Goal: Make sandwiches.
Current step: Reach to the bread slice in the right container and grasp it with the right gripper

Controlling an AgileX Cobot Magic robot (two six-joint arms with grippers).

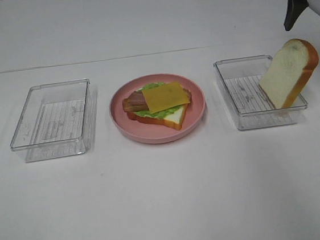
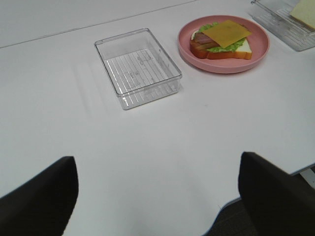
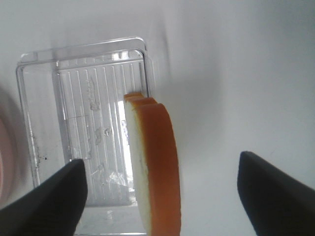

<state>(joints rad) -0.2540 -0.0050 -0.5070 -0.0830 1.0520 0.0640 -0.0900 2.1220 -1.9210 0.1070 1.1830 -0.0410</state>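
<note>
writing: none legible | sandwich (image 1: 159,104): open-faced on pink plate (image 1: 197,116) at table centre, cheese on top | second bread slice (image 1: 288,73): tilted on edge in right tray (image 1: 229,95), leaning on its far-right wall | left tray (image 1: 51,120) apart from plate, bare table (image 1: 168,199) around | left gripper (image 2: 157,196): jaws spread wide, holding nothing | right gripper (image 3: 160,189): jaws spread wide above the slice, holding nothing

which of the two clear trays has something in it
The right tray, beside the pink plate: a bread slice leans up against its far-right wall. The left tray holds nothing.
</note>
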